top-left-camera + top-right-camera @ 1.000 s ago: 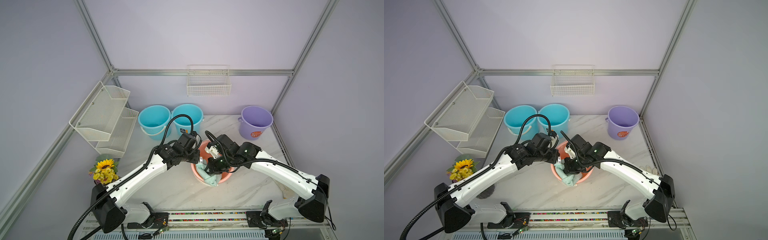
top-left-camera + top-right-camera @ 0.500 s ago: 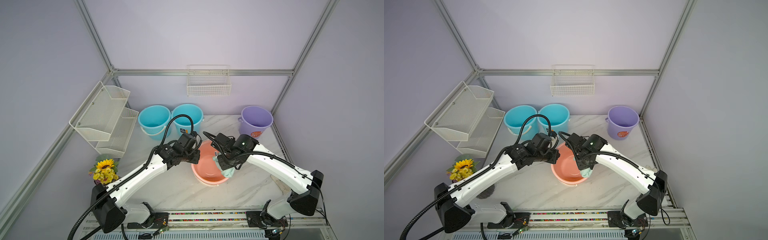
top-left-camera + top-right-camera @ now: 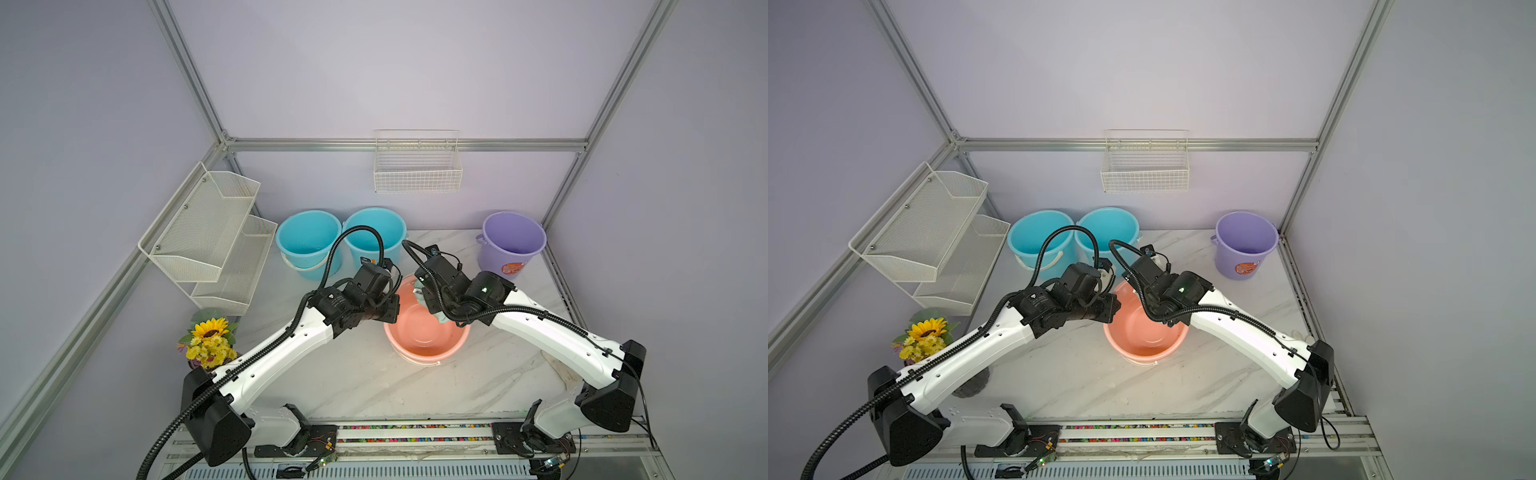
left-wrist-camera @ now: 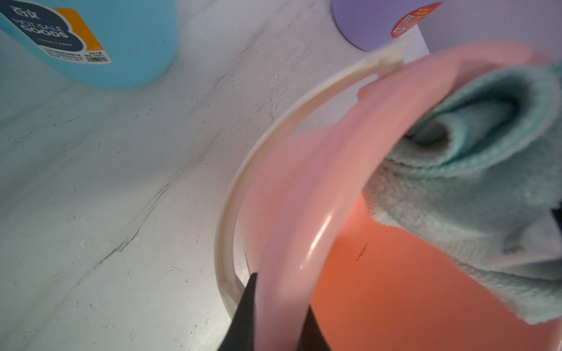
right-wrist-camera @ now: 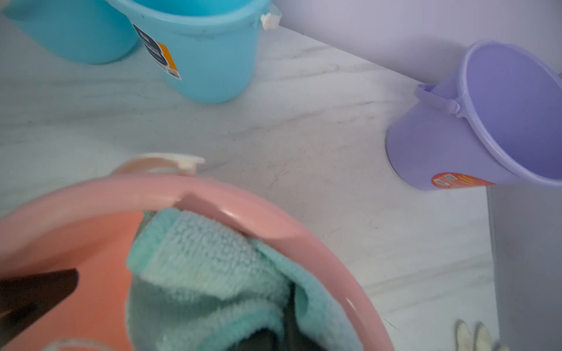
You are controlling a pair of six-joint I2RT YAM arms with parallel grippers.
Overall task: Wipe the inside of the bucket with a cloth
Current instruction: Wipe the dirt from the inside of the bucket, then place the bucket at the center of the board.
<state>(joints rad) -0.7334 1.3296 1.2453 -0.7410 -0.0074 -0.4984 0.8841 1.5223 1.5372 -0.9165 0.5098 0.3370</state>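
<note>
Inside bucket [image 5: 91, 190], cloth [image 5: 206, 261], perhaps against wall.

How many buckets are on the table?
4: a blue bucket at the back left, a second blue bucket beside it, a purple bucket back right, a pink bucket in the middle. None seems hidden.

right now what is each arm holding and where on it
The left end effector clamps the pink bucket by its rim; the right end effector grips the cloth by a bunched fold.
</note>
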